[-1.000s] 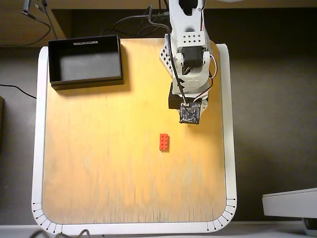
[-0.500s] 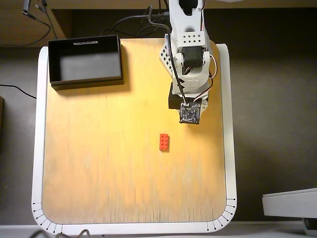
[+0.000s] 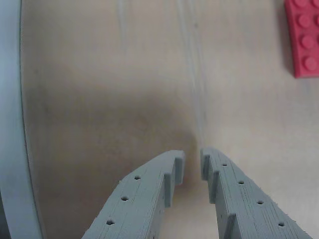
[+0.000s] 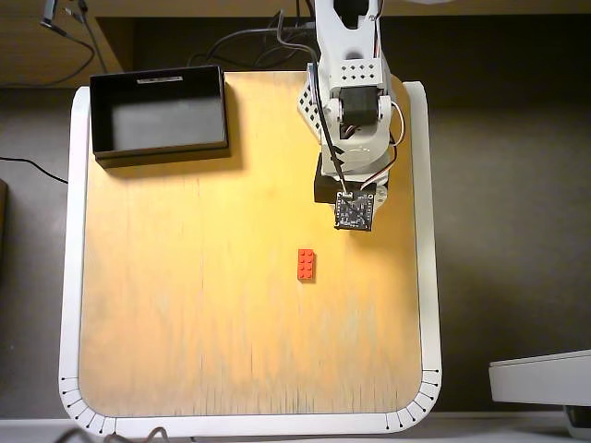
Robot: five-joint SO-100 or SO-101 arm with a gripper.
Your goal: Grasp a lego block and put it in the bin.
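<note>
1. In the wrist view the gripper hung over bare wood, its jaws nearly pressed together with only a thin slit between the tips, holding nothing.
2. The lego block sat at that view's upper right corner, well apart from the fingertips and partly cut off by the frame edge.
3. From overhead, the lego block lay flat on the counter, studs up, below and slightly left of the arm's wrist, long axis running toward and away from the arm's base.
4. The bin stood empty at the counter's upper left corner, far from the block.
5. Judging by this, the gripper needed to open and shift toward the block.
</note>
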